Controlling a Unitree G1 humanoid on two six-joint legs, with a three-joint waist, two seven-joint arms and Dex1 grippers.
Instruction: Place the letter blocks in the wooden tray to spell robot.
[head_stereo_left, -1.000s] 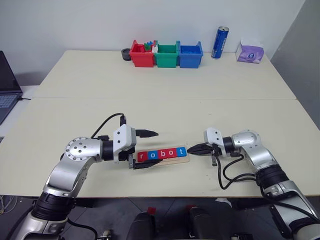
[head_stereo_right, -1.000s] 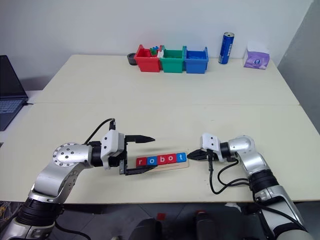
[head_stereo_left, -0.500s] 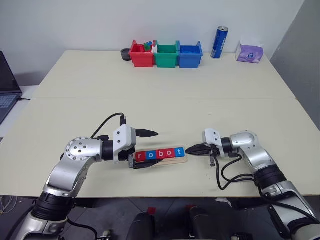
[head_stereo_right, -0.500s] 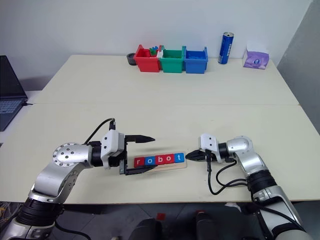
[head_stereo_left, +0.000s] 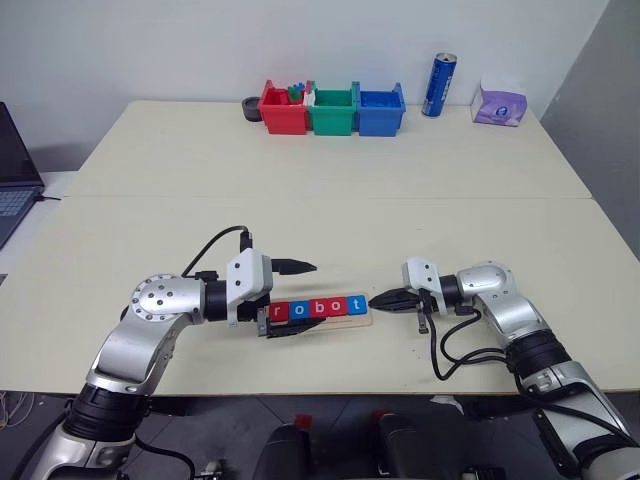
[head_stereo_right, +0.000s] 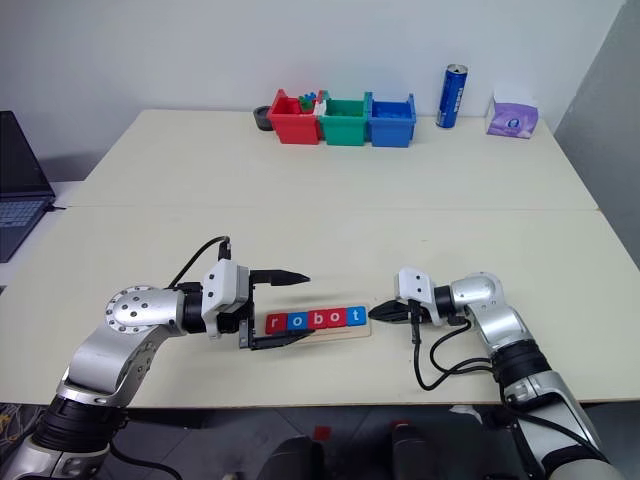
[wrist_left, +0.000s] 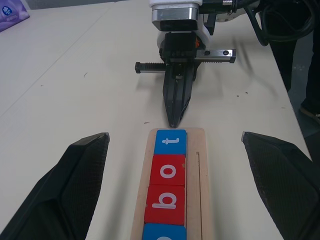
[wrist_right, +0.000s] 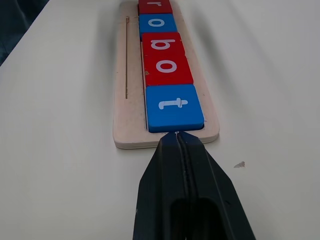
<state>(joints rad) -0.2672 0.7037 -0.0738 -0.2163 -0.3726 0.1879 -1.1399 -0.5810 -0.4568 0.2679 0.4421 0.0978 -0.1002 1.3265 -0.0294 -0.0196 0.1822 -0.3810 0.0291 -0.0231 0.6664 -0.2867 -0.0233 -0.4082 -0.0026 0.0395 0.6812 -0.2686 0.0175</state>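
Right claw (wrist_right: 176, 134): fingers pressed together into a single point, level with the table (head_stereo_left: 330, 190), tip touching the end of the wooden tray (wrist_right: 125, 132) just at the edge of the blue "t" block (wrist_right: 174, 107); nothing is held between them.

Left claw (head_stereo_left: 290, 300): fingers wide apart, one on each side of the tray's opposite end, near the red "r" block (head_stereo_left: 280, 311); whether either finger touches the wood cannot be told.

Wooden tray: long light strip lying on the near half of the table, between the two claws. Contents, in a line and edge to edge: red "r", blue "o" (wrist_right: 157, 22), red "b" (wrist_right: 162, 44), red "o" (wrist_right: 167, 66), blue "t". All five letter blocks lie flat and the row reads "robot". A narrow slot runs along the bare wood beside the row.

Red bin (head_stereo_left: 284, 110): far edge of the table, first of three bins set side by side; holds small coloured pieces, too small to name.

Green bin (head_stereo_left: 333, 112): middle of the row; contents cannot be made out.

Blue bin (head_stereo_left: 381, 112): end of the row; contents cannot be made out.

Blue can (head_stereo_left: 439, 85): upright, near the blue bin.

Tissue packet (head_stereo_left: 499, 103): purple, beyond the can at the table's far corner.

Laptop (head_stereo_left: 15, 175): on a separate surface off the table's left side.
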